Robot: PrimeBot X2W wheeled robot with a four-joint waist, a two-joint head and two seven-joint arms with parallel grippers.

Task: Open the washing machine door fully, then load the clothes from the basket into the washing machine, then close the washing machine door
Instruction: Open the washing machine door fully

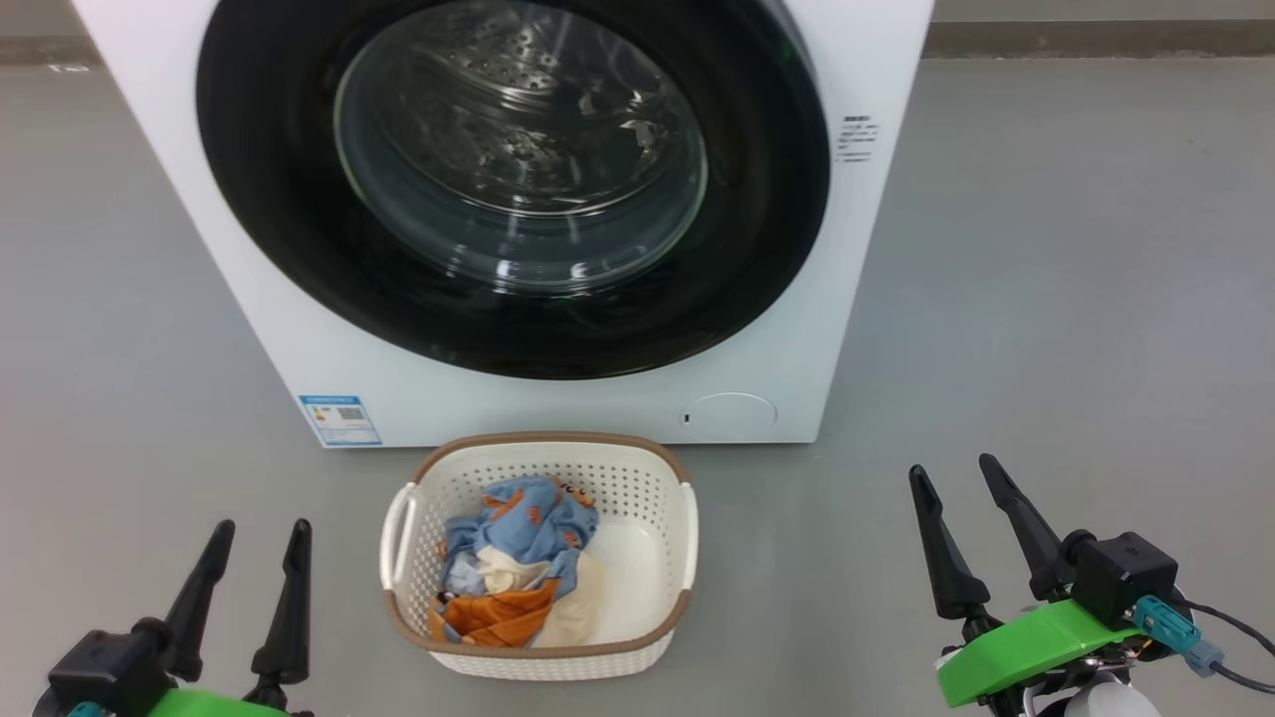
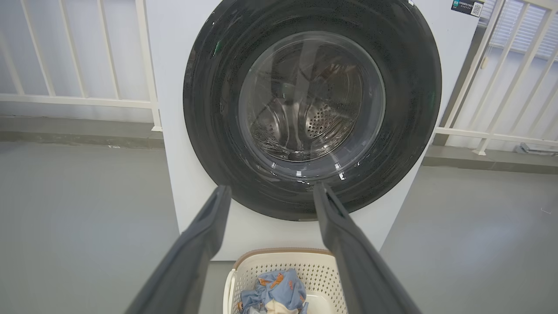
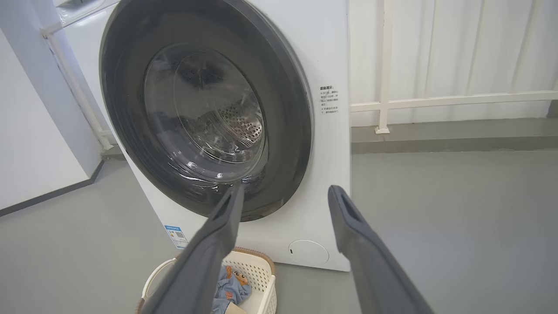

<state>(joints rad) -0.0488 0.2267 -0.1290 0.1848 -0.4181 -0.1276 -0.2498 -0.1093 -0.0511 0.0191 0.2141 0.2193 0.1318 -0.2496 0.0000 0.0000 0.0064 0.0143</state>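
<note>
Hovering low at the near left, the left tool (image 1: 261,528) had its two dark fingers spread wide and held nothing. The right tool (image 1: 952,468), at the near right, was just as wide and just as empty. Between them the basket (image 1: 543,440) sat on the floor (image 1: 1046,299), with the clothes (image 1: 518,558) heaped toward its left side. Just beyond it rose the washing machine (image 1: 558,413), and the washing machine door (image 1: 269,199) stood slightly ajar. The door lay ahead of both tools, farther off and inward from each, with neither clearly nearer. Being round, it had no long axis, and no handle could be made out, so the free edge was uncertain. The floor was smooth and grey. White railings (image 2: 87,102) and a pale curtain (image 3: 457,43) closed the room behind.
</note>
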